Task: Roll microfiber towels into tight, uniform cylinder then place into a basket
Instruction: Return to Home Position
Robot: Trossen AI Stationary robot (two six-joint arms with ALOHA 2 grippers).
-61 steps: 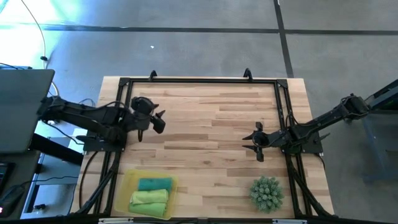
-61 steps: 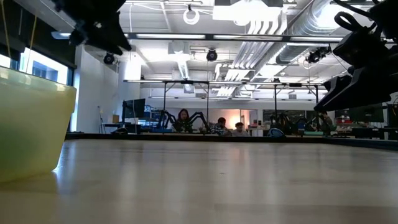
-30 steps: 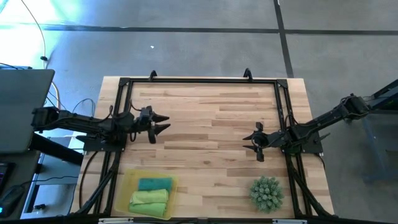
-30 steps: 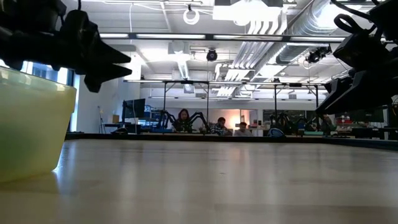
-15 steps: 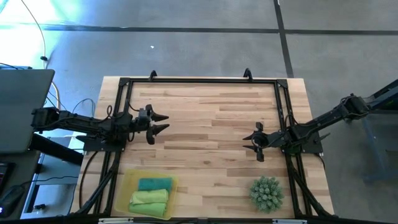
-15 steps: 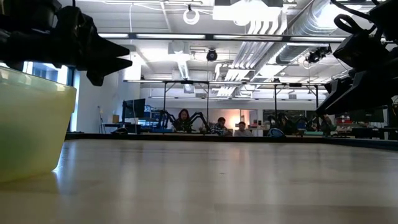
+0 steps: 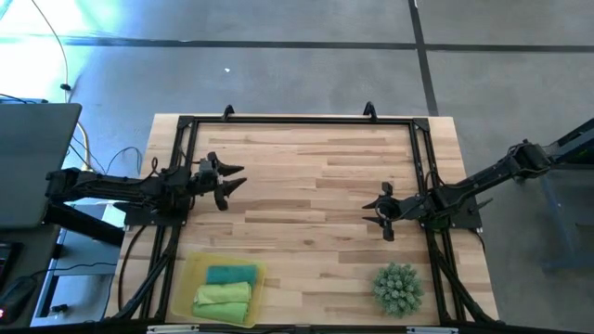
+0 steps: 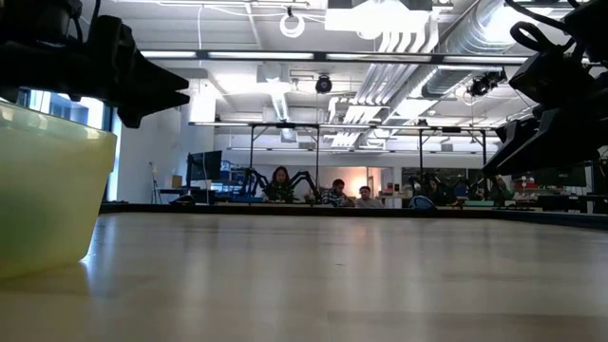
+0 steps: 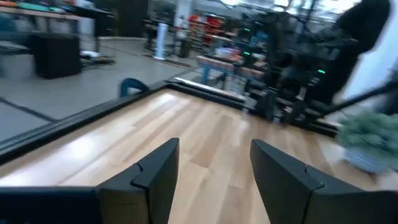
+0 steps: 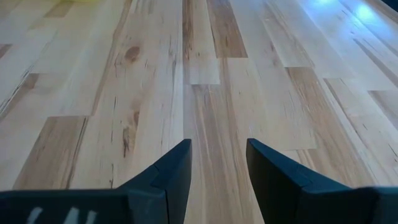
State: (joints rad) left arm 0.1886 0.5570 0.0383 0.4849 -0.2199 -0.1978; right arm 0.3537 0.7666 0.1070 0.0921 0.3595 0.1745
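Left arm pose: stretched high and level from the left edge of the surface [image 7: 316, 158] toward its middle, with the left gripper [image 7: 237, 177] just inside the black frame [image 7: 297, 121] and over bare wood.
Left gripper state: fingers spread apart, nothing between them.
Right arm pose: reaching in low from the right edge, with the right gripper [image 7: 366, 212] pointing toward the middle, well apart from the left gripper.
Right gripper state: open and empty, with only planks between its 2 fingers.
Basket [image 7: 186, 276]: at the lower left corner of the surface in the high view, well apart from both grippers.
Towels: a teal towel [image 7: 230, 275] rolled inside the basket, with light green towels [image 7: 223, 297] packed against it. Exact count of the green ones hard to tell.
Potted plant: spiky and green, near the lower right corner of the surface, apart from the right gripper.
High view alone: shows the towels inside the basket, the whole frame, and a laptop [image 7: 32, 162] beside the left edge.
Low view alone: shows the basket's translucent yellow wall [image 8: 47, 190] rising from the wood with its contents hidden. Shows both arms as dark shapes clear above the surface, and people [image 8: 280, 180] seated far back in the room.
Left wrist view alone: shows the wide gap between the left gripper's fingers [image 9: 155, 177], and the potted plant blurred across the surface.
Right wrist view alone: shows wood grain close up, with nothing lying ahead of the fingers [image 10: 165, 177].
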